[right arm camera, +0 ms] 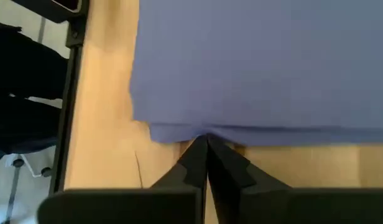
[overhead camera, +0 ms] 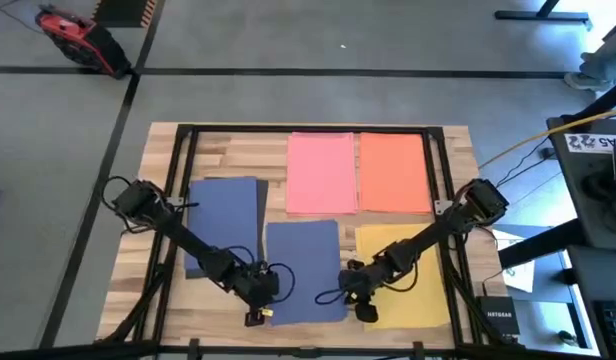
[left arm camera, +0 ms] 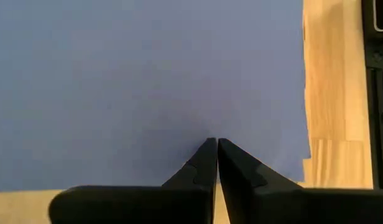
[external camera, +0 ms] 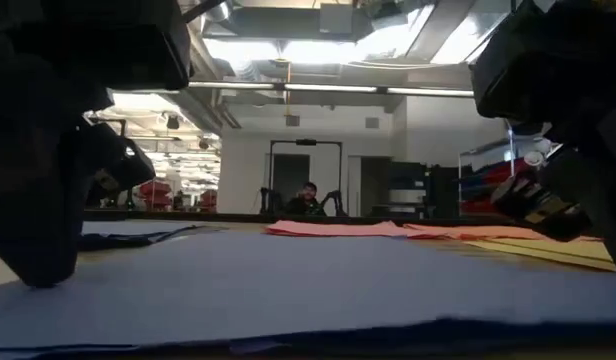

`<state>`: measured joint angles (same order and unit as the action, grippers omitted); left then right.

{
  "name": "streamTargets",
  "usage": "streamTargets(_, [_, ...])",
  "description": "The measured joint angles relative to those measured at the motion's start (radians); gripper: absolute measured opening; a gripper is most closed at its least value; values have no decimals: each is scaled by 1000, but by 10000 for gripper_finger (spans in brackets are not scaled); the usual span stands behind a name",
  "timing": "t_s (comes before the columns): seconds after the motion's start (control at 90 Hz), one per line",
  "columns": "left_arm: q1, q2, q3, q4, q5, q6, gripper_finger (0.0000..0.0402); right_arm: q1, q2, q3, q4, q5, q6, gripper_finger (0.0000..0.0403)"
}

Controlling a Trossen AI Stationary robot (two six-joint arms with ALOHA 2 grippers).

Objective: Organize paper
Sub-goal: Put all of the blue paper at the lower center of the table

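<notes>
A blue paper (overhead camera: pixel 303 265) lies flat at the table's near middle. In the right wrist view a second blue edge (right arm camera: pixel 166 133) shows under it. Another blue sheet (overhead camera: pixel 223 215) lies to its left. Pink (overhead camera: pixel 321 172) and orange-red (overhead camera: pixel 393 172) sheets lie at the far side, and a yellow one (overhead camera: pixel 408 270) at the near right. My left gripper (overhead camera: pixel 256 300) is shut at the middle blue paper's near left corner. My right gripper (overhead camera: pixel 360 300) is shut at that paper's right edge. My left gripper rests its shut fingertips (left arm camera: pixel 207 149) on the blue paper's top face (left arm camera: pixel 210 127), close to one edge and not far from a corner (left arm camera: pixel 305 168). The fingers slant down onto the sheet, which lies flat on the table. My right gripper meets the blue paper's right edge (right arm camera: pixel 206 130) with its shut fingertips (right arm camera: pixel 198 149), coming low from the table's right. The edge bulges slightly at the tips. Whether a layer sits between the fingers I cannot tell.
Black frame rails (overhead camera: pixel 183 170) run along the table's left, right and far sides. A black box (overhead camera: pixel 498 318) and cables sit off the near right corner. In the low view a person (external camera: pixel 308 196) sits far back in the room.
</notes>
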<state>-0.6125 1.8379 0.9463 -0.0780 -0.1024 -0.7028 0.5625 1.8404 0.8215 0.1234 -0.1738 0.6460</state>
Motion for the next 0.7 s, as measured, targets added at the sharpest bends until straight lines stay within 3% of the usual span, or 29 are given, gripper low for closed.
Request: streamTargets(0.7, [13, -8, 62, -48, 2, -35, 0, 1, -99, -3, -180, 62, -6, 0])
